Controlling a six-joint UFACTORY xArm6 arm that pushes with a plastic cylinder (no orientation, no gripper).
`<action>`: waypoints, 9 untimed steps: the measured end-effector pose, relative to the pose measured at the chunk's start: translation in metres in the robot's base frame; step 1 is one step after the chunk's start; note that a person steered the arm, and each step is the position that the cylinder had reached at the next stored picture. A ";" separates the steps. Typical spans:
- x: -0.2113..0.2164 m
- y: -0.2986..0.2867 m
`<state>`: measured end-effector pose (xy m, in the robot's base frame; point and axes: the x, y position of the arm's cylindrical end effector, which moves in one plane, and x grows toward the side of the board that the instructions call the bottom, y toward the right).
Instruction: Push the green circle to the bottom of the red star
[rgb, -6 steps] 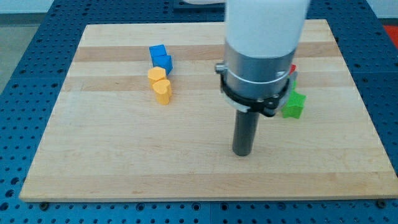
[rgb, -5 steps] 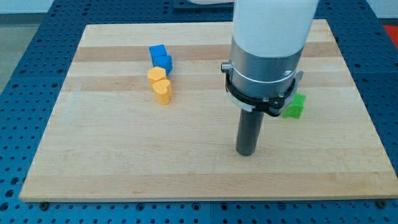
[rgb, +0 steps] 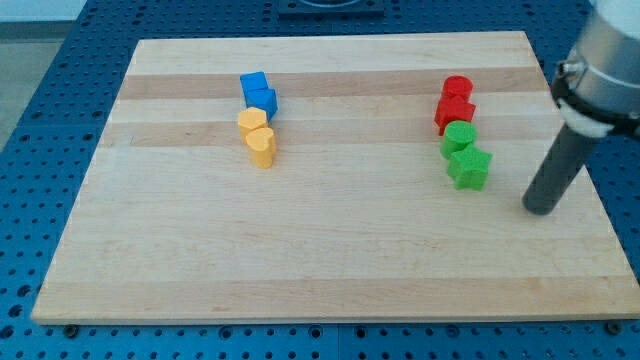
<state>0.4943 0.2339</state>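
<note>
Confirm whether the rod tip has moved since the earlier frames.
Yes. My tip moved toward the view's right: earlier it was left of the green star, now it sits right of it, apart.

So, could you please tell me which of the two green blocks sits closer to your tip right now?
The green star, the lower of the two; my tip stands to its right, apart from it. The green circle sits above it, just under the red blocks.
</note>
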 end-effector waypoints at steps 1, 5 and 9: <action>-0.013 0.003; -0.049 0.037; -0.095 -0.036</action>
<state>0.3993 0.1979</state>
